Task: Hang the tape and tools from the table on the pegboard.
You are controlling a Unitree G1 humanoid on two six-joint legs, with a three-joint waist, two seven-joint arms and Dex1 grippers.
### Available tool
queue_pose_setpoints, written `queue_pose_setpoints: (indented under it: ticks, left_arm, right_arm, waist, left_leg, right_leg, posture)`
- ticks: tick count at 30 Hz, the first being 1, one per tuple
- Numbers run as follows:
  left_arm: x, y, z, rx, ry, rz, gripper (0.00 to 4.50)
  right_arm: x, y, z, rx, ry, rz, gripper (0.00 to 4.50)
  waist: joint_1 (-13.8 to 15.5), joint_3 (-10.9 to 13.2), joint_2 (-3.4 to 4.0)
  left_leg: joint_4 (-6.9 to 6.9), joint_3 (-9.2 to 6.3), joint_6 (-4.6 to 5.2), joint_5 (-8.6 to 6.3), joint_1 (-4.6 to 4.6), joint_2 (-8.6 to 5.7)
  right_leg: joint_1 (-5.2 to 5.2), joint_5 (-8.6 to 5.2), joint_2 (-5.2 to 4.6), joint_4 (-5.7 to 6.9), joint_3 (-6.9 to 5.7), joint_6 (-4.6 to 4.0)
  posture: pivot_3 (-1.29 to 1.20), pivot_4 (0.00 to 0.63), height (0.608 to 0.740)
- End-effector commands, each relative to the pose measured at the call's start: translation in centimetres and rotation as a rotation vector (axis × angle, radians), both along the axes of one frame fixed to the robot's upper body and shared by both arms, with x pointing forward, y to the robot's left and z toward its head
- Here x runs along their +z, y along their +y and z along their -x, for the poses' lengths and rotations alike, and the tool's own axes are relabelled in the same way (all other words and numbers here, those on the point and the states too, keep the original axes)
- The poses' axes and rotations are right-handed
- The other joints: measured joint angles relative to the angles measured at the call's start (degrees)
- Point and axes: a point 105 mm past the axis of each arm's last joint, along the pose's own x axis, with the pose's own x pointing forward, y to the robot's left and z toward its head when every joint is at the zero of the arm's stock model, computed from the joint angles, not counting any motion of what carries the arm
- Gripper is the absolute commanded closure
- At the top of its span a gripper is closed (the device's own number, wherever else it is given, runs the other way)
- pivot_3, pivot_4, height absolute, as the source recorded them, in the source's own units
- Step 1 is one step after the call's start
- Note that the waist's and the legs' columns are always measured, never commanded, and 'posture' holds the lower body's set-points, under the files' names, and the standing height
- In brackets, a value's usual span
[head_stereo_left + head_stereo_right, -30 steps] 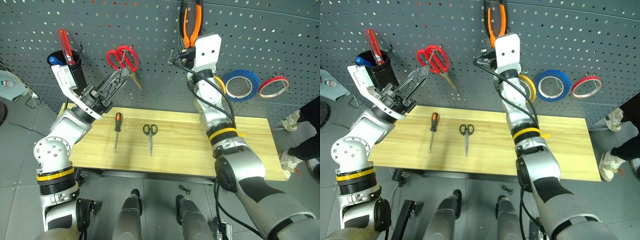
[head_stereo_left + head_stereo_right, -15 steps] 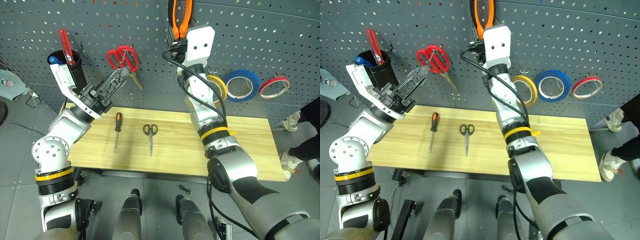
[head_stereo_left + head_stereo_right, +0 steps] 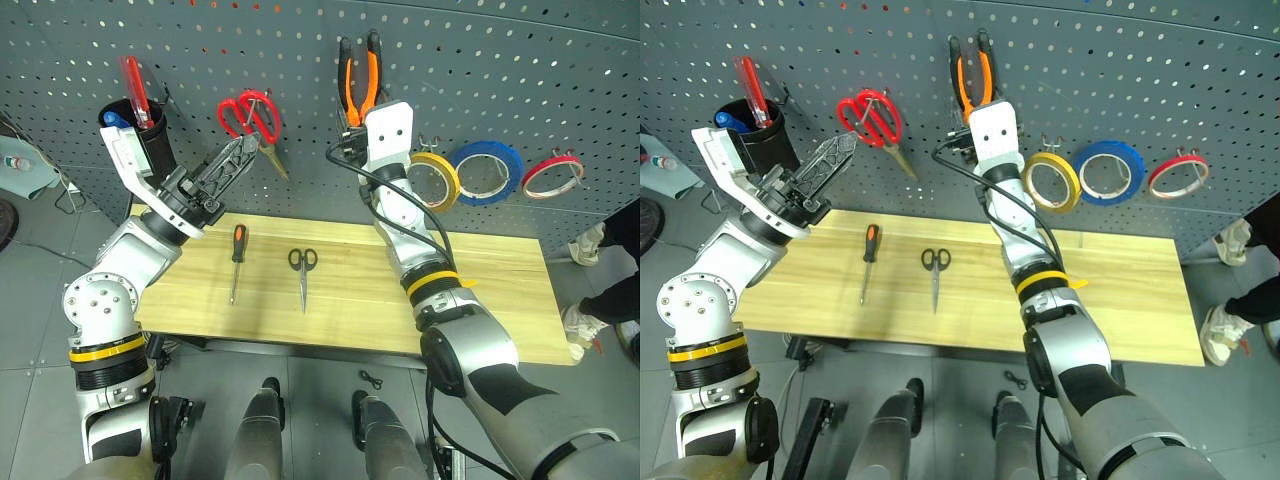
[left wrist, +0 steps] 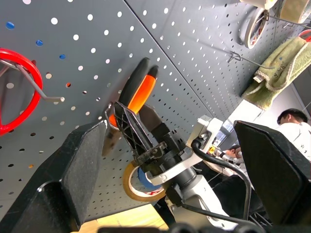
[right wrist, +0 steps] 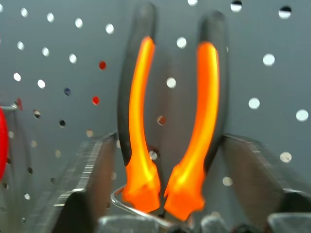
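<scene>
The orange-and-black pliers point(image 3: 358, 72) rest handles-up against the pegboard point(image 3: 520, 70), their head by a wire hook. My right gripper point(image 5: 167, 140) is open, one finger on each side of the handles with a narrow gap. On the table point(image 3: 500, 300) lie the slim screwdriver point(image 3: 235, 262) and the small black-handled scissors point(image 3: 302, 272). The tan-yellow tape point(image 3: 435, 180) hangs on the board just right of my right arm. At the left, my left gripper point(image 3: 243, 152) is raised, open and empty, pointing toward the board.
Red-handled scissors point(image 3: 250, 115) hang on the board near the left gripper's tips. A blue tape ring point(image 3: 483, 170) and a red one point(image 3: 550, 172) hang to the right. A black cup point(image 3: 145, 135) with tools is mounted at the left. A person's shoes point(image 3: 585, 240) stand beyond the table's right end.
My right arm has come down and slightly left along the board with the pliers, and its jaws have spread apart from the handles. The left arm has stayed still.
</scene>
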Motion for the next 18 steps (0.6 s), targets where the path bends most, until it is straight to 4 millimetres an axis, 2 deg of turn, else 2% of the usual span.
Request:
queue_pose_setpoints:
  ticks: [1,3,9,11,15,18]
  left_arm:
    - [0.6,-0.4,0.8,-0.023,-0.036,-0.019,0.00]
    - [0.1,-0.3,0.8,-0.012,-0.020,-0.038,0.00]
    - [-4.7,0.6,0.1,0.136,0.108,-0.232,0.00]
    - [-6.7,0.5,-0.1,0.195,0.164,-0.328,0.00]
    - [-12.8,0.5,-0.7,0.370,0.361,-0.550,0.00]
    - [-15.3,-0.8,-0.8,0.431,0.412,-0.621,0.00]
  right_arm:
    - [1.4,-0.6,1.1,0.038,-0.056,0.006,0.03]
    - [0.8,-0.7,1.4,0.075,-0.037,0.046,0.03]
    - [-3.1,-2.3,5.0,0.266,0.164,0.224,0.03]
    - [-4.1,-3.1,6.5,0.324,0.240,0.274,0.03]
    - [-6.9,-3.9,10.0,0.529,0.452,0.354,0.03]
    - [-9.2,-4.0,11.8,0.662,0.588,0.403,0.03]
  waist:
    - [0.04,0.00,0.00]
    - [0.07,0.00,0.00]
    - [0.22,0.00,0.00]
    - [0.25,0.00,0.00]
    - [0.05,0.00,0.00]
    - [0.10,0.00,-0.01]
  left_leg:
    - [0.00,0.00,0.00,0.00,0.00,0.00]
    - [0.00,0.00,0.00,0.00,0.00,0.00]
    - [-0.04,0.00,-0.01,0.00,-0.01,0.00]
    - [-0.01,0.00,-0.04,0.01,0.00,0.00]
    - [-0.01,0.01,-0.14,0.07,0.04,0.01]
    - [0.02,0.01,-0.14,0.07,0.06,0.03]
  right_leg:
    - [0.00,0.00,0.00,0.00,0.00,0.00]
    - [0.02,0.00,0.00,-0.02,-0.01,0.00]
    - [0.03,-0.02,-0.01,-0.03,-0.02,0.01]
    - [-0.01,-0.02,-0.01,0.01,-0.02,0.00]
    - [-0.01,-0.06,-0.02,0.06,-0.01,-0.06]
    - [0.04,-0.13,-0.01,0.06,-0.02,-0.08]
  posture:
    - [0.21,0.273,0.740]
    - [0.21,0.270,0.740]
    - [0.19,0.275,0.740]
    - [0.17,0.277,0.740]
    - [0.15,0.285,0.740]
    - [0.14,0.291,0.740]
